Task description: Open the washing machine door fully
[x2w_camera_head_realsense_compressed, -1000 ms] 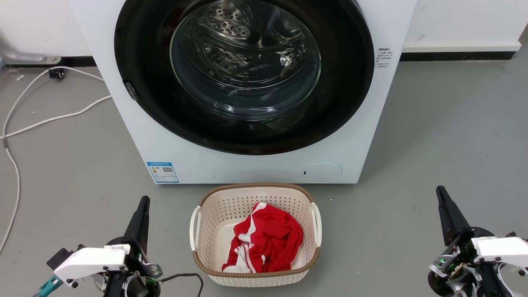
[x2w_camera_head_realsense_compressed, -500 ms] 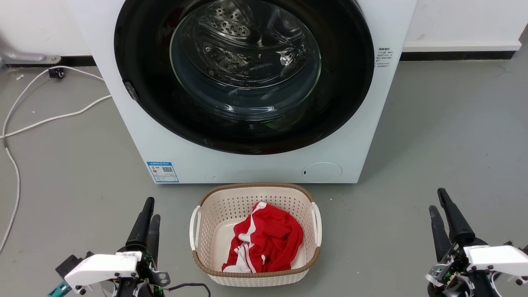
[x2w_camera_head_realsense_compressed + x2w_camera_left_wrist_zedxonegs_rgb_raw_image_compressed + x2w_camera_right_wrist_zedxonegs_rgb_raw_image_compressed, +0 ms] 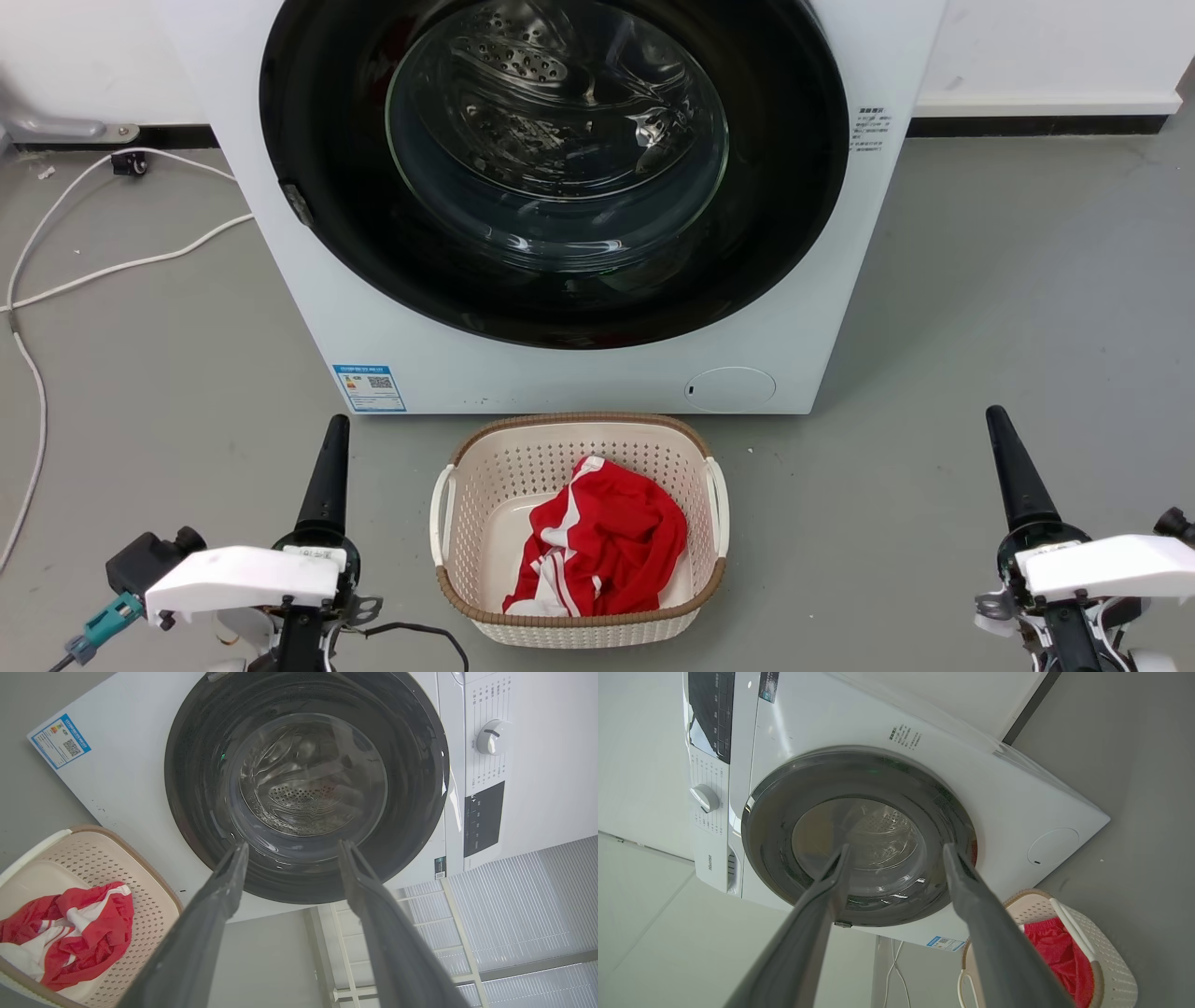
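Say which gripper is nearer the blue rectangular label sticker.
Left. The left gripper is just in front of the blue rectangular label sticker; the right gripper lies past the white washing machine's opposite corner.

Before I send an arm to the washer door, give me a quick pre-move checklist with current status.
1. Door opened: not ok; the washing machine door sits shut on the washing machine.
2. Left gripper ready: ok, fingers apart, empty.
3. Right gripper ready: ok, fingers apart, empty.
4. Contact with door: not ok; both grippers hang low, either side of the basket.
5. Pull point: cannot tell; a small grey tab on the door's left edge may be it.
6. Swing path: cannot tell; the basket stands close before the machine.
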Available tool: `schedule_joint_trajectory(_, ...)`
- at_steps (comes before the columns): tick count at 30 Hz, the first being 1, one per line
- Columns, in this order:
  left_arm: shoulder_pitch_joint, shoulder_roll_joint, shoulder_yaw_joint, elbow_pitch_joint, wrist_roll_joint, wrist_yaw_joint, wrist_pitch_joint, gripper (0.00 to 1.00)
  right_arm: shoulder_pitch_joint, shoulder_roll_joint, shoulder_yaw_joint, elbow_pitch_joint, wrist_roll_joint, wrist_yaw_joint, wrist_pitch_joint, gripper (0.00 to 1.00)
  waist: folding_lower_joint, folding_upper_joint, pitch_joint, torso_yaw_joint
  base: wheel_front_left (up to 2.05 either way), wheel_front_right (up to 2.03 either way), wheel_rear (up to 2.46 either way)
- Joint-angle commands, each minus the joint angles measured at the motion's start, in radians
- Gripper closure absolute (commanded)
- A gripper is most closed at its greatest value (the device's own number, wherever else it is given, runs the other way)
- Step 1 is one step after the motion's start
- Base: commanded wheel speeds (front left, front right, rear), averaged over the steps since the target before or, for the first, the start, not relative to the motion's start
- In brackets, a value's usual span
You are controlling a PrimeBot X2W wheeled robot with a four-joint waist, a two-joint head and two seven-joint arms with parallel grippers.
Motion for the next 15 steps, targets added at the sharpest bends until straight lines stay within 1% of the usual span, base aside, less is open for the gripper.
schedule_joint_trajectory(1, -0.032, 0.003, -0.006, -0.024, 0.063, -0.002, -0.013, 0.00, -0.023, -0.011, 0.009, -0.029, -0.079, 0.000, -0.012, 0.00, 0.0000, 0.0000, 0.000, 0.000, 0.00, 0.00, 0.00)
schedule_joint_trajectory(9, -0.039, 0.003, -0.036, -0.025, 0.261, 0.018, -0.044, 0.00, -0.021, -0.015, 0.029, -0.040, -0.303, 0.000, -0.043, 0.00, 0.0000, 0.0000, -0.002, 0.003, 0.00, 0.00, 0.00)
schedule_joint_trajectory(15, -0.045, 0.003, -0.055, -0.017, 0.385, 0.033, -0.066, 0.00, -0.018, -0.010, 0.034, -0.041, -0.424, 0.000, -0.065, 0.00, 0.0000, 0.0000, -0.004, 0.005, 0.00, 0.00, 0.00)
